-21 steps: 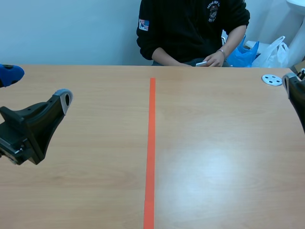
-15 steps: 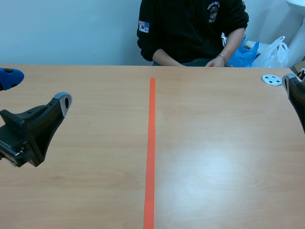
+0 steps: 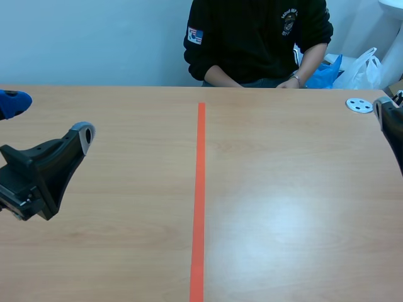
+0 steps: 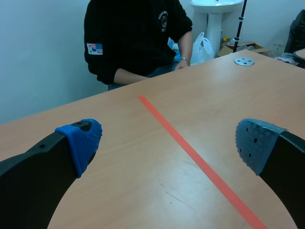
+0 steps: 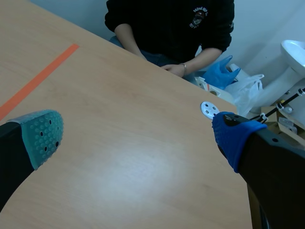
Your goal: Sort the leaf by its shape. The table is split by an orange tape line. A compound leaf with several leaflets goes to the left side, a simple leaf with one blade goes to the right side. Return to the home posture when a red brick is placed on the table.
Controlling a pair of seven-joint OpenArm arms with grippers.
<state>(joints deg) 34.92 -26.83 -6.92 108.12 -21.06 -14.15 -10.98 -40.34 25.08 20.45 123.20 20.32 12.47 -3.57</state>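
Observation:
No leaf and no red brick show in any view. The orange tape line [image 3: 199,195] runs down the middle of the wooden table [image 3: 283,207]. My left gripper [image 3: 47,116] hovers over the table's left side, open, with nothing between its blue pads [image 4: 81,140]. Only a sliver of the right arm [image 3: 390,123] shows at the table's right edge in the scene view. In the right wrist view my right gripper [image 5: 138,136] is open and holds nothing, with bare table under it.
A person in a black top [image 3: 258,38] sits across the table with both hands at its far edge. A small white disc [image 3: 359,105] lies at the back right corner. Blue and white bags [image 3: 343,69] sit behind the table.
The person has drawn the hands back to the table's far edge and shifted slightly right. Both arms have hardly moved.

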